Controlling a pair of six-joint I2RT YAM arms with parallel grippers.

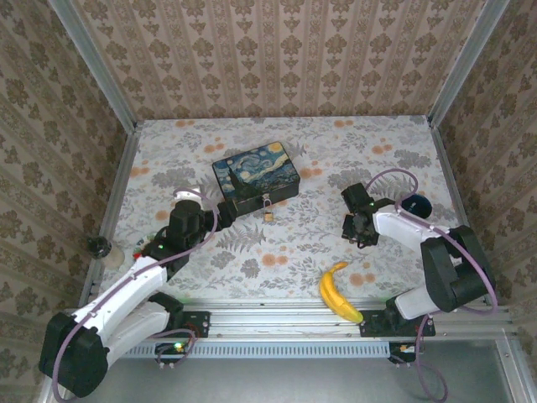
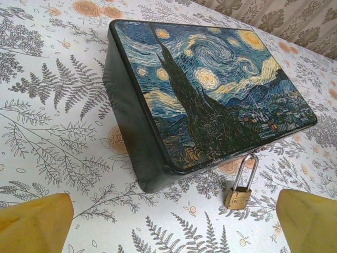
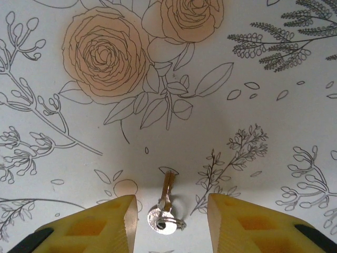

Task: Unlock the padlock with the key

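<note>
Nearest my bases, a banana (image 1: 338,290) lies at the table's front edge. It plays no part in the unlocking, and it sits apart from both arms.

A little farther out, my right gripper (image 3: 169,200) hangs low over the flowered tablecloth (image 3: 274,132) with the key (image 3: 164,213) directly beneath it. The small silvery key lies flat, its ringed head toward me and its blade pointing away. My two yellow fingers (image 3: 113,221) stand partly apart, one on each side of the head, and neither touches it. I judge this as the line-up for a pinch: straddling the head lets the pads meet on its edges and leaves the blade free to enter the lock.

My left gripper (image 2: 174,211) is spread as wide as it goes and holds nothing. It is aimed at the near corner of the starry-night box (image 2: 210,89), so both the lock and the box front fall between its fingertips. From there it could steady the lock body once the key arrives.

The padlock (image 2: 238,197) is well apart from the key, across the middle of the table. Its thin shackle is hooked at the box's front edge and its brass body rests on the cloth just in front of the box. The shackle looks closed.
</note>
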